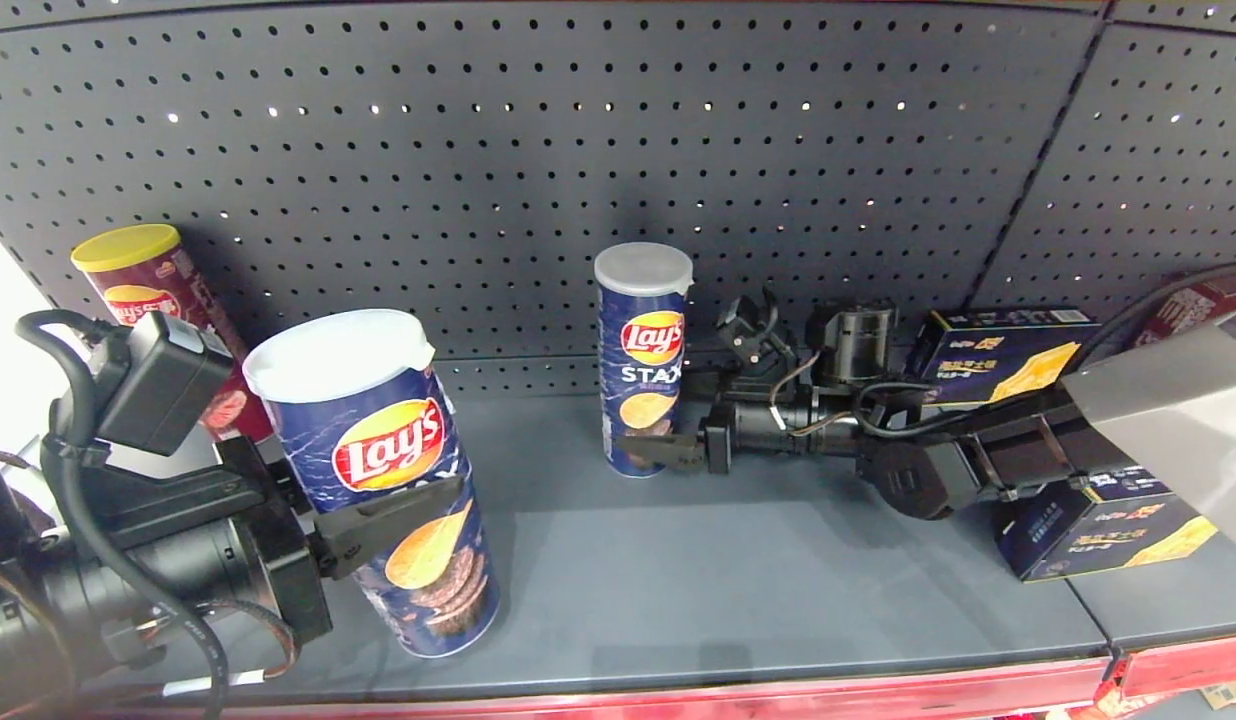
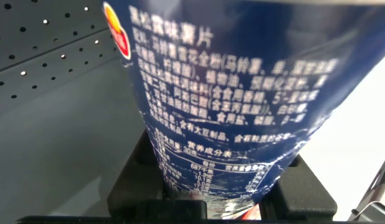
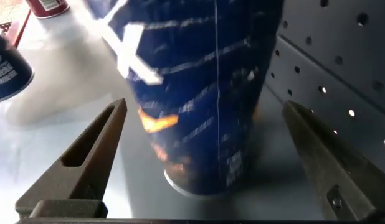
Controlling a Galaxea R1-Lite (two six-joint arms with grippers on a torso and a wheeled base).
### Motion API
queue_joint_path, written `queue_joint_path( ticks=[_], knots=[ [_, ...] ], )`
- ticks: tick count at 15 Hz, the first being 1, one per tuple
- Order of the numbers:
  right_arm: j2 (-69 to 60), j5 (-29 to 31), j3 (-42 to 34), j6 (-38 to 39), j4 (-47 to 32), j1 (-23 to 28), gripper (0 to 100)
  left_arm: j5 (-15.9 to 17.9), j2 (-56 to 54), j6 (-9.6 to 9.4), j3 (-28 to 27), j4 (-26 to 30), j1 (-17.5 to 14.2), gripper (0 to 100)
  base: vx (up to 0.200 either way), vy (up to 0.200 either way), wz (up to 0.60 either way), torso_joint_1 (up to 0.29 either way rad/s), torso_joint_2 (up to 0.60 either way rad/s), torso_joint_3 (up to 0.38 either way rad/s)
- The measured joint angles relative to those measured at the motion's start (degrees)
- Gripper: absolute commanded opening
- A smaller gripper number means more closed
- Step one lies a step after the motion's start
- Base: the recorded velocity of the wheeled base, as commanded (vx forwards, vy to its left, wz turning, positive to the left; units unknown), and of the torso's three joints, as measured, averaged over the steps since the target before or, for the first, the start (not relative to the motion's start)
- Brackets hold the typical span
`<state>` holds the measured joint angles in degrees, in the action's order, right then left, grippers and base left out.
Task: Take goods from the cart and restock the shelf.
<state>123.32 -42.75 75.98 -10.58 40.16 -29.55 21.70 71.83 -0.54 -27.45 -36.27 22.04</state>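
Two blue chip cans with white lids are on the grey shelf (image 1: 758,570). The near one (image 1: 383,480) is at the front left, tilted, and my left gripper (image 1: 398,505) is shut on its lower half; its printed side (image 2: 236,106) rises just in front of the left wrist camera. The other blue can (image 1: 641,360) stands upright at the middle back near the pegboard. My right gripper (image 1: 650,440) is open around its base, its fingers (image 3: 86,162) held apart from the can (image 3: 205,93) on both sides.
A red can with a yellow lid (image 1: 143,280) leans at the back left. Dark boxes (image 1: 1008,355) (image 1: 1098,525) and a red pack (image 1: 1193,300) lie on the right. The pegboard wall (image 1: 578,130) closes the back, and the shelf's red front edge (image 1: 678,695) runs below.
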Motion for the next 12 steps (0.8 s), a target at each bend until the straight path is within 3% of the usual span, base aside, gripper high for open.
queue_joint_path(
  ticks=[5,6,12],
  knots=[
    [2.32,0.46,3.56,0.05,-0.39,-0.55,100,0.00,0.00,0.00,0.20,0.00,0.04,0,0.000,0.000,0.00,0.000,0.00,0.000],
    [2.58,0.55,3.93,0.05,-0.34,-0.62,0,0.00,0.00,0.00,0.20,0.00,0.01,0,0.000,0.000,0.00,0.000,0.00,0.000],
    [3.00,0.59,4.28,0.05,-0.33,-0.84,0,0.00,0.00,0.02,0.23,-0.02,0.04,0,0.000,0.000,0.00,0.000,0.00,0.000]
  ],
)
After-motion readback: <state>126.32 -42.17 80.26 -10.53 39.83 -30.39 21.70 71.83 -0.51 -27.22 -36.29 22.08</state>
